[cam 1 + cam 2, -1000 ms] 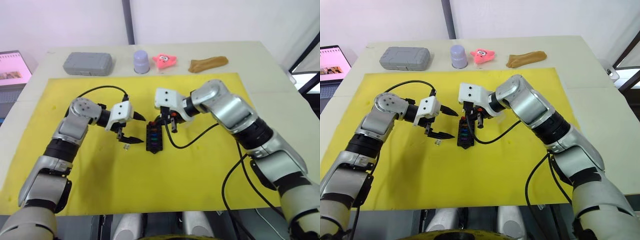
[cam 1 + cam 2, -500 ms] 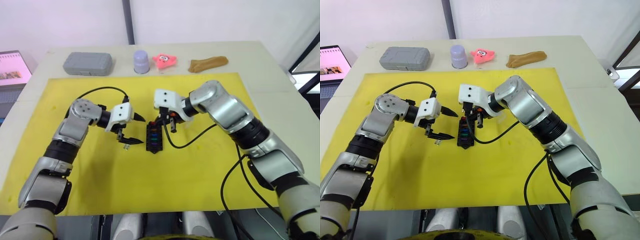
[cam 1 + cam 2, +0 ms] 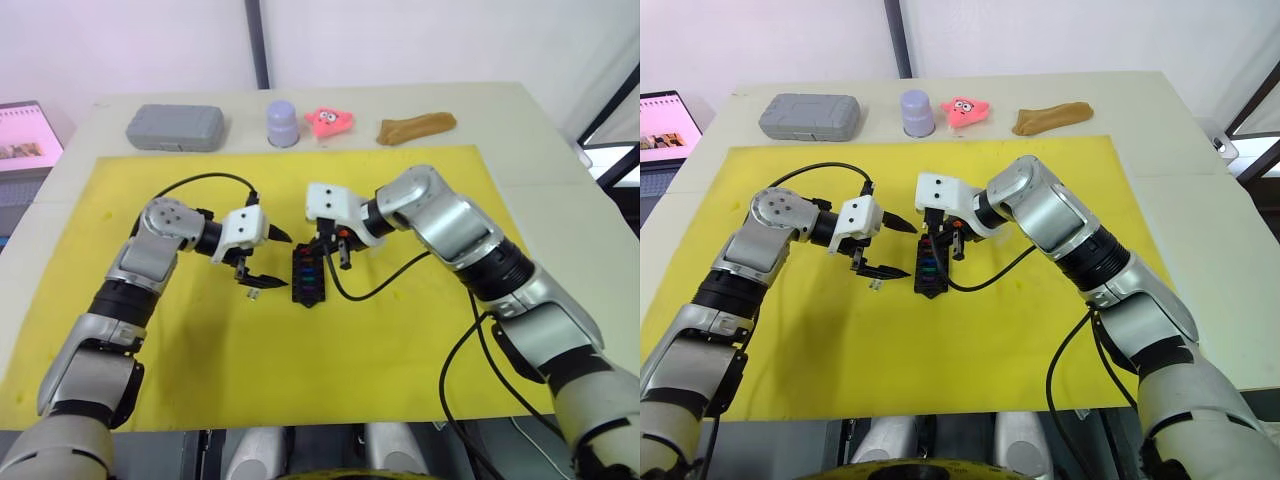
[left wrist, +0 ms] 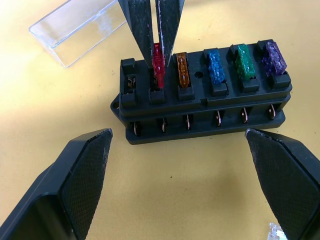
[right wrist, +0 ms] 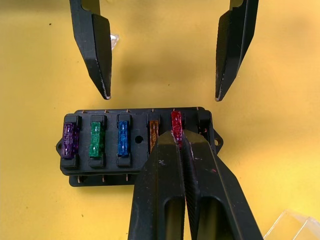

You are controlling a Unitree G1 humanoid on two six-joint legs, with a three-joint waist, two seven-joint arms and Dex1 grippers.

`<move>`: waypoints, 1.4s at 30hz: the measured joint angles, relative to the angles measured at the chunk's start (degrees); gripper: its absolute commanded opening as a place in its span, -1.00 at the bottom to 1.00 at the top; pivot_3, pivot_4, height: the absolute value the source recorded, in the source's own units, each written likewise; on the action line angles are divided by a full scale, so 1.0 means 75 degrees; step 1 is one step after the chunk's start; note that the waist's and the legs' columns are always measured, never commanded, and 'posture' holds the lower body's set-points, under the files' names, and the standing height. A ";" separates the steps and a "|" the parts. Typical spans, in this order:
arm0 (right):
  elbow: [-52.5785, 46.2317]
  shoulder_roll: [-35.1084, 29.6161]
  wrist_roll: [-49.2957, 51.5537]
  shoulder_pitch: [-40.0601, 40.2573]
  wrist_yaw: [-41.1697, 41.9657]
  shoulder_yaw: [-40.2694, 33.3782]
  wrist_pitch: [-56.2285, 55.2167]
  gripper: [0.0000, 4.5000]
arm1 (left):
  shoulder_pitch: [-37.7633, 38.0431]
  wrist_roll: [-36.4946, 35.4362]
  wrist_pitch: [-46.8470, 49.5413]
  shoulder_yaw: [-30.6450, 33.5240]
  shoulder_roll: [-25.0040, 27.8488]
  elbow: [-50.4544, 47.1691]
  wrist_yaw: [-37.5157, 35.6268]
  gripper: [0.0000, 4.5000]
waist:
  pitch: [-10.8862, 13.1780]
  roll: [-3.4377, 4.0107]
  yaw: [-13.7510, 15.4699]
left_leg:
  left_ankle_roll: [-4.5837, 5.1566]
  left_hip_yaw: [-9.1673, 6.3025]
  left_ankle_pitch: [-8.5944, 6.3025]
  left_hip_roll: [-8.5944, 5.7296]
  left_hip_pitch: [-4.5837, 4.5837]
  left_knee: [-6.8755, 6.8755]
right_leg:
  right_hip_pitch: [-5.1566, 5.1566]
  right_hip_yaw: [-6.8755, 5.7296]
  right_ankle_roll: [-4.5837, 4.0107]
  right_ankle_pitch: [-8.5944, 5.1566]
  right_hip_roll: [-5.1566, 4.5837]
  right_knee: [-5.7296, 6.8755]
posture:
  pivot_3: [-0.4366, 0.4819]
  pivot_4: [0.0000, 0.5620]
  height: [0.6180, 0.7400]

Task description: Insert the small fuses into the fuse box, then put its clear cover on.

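While the red blade fuse sits only partway into its slot, standing taller than the seated orange, blue, green and purple fuses beside it, the step in hand looks to be pressing it home. It stands in the second slot from one end of the small black rectangular plastic fuse box, which lies mid-mat on the yellow sheet; the end slot next to it is empty. The right gripper has its two black fingers closed almost together on the red fuse's upper edge. To do this well: push straight down along the slot, keep the blades square, avoid tilting toward the orange neighbour, release only once its top is level with the others. The left gripper hangs just beside the box, fingers spread wide, holding nothing, the box lying between and beyond the tips. A small pale fuse lies on the mat near the left fingers. The clear rectangular plastic cover rests on the mat just to the right of the box, apart from it.
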 measured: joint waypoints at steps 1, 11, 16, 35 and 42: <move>0.0003 0.0004 -0.0008 0.0000 -0.0001 0.0000 -0.0009 -1.00 | 0.0000 0.0000 0.0000 0.0000 -0.0001 0.0000 0.0002 0.99 | 0.0000 0.0000 0.0000 | 0.0000 0.0000 0.0000 0.0000 0.0000 0.0000 | 0.0000 0.0000 0.0000 0.0000 0.0000 0.0000 | -0.05 -0.47 1.00; 0.0036 0.0076 -0.0209 0.0014 0.0004 0.0008 -0.0070 -1.00 | 0.0000 0.0000 0.0000 0.0000 -0.0008 -0.0002 0.0038 0.99 | 0.0000 0.0000 0.0000 | 0.0000 0.0000 0.0000 0.0000 0.0000 0.0000 | 0.0000 0.0000 0.0000 0.0000 0.0000 0.0000 | -0.05 -0.47 1.00; 0.0042 0.0083 -0.0273 0.0055 0.0050 0.0020 -0.0078 -1.00 | 0.0001 0.0001 0.0000 -0.0001 -0.0008 -0.0032 0.0056 0.99 | 0.0000 0.0000 -0.0001 | 0.0000 0.0000 0.0000 0.0000 0.0000 0.0000 | 0.0000 0.0000 0.0000 0.0000 0.0000 0.0000 | -0.05 -0.47 1.00; 0.0192 0.0183 -0.0526 0.0139 0.0065 0.0019 -0.0320 -1.00 | 0.0138 0.0011 0.0002 -0.0003 -0.0008 -0.0184 0.0066 0.99 | -0.0001 0.0002 -0.0008 | 0.0000 0.0001 0.0000 0.0000 0.0005 0.0000 | 0.0002 0.0000 0.0000 0.0000 0.0000 0.0002 | -0.05 -0.47 1.00; 0.0181 0.0191 -0.0551 0.0087 0.0142 0.0023 -0.0131 -1.00 | 0.0139 0.0020 0.0004 -0.0004 -0.0008 -0.0284 0.0067 0.99 | -0.0002 0.0002 -0.0008 | 0.0000 0.0001 0.0000 0.0001 0.0005 0.0001 | 0.0002 0.0000 0.0000 0.0000 0.0000 0.0002 | -0.05 -0.47 1.00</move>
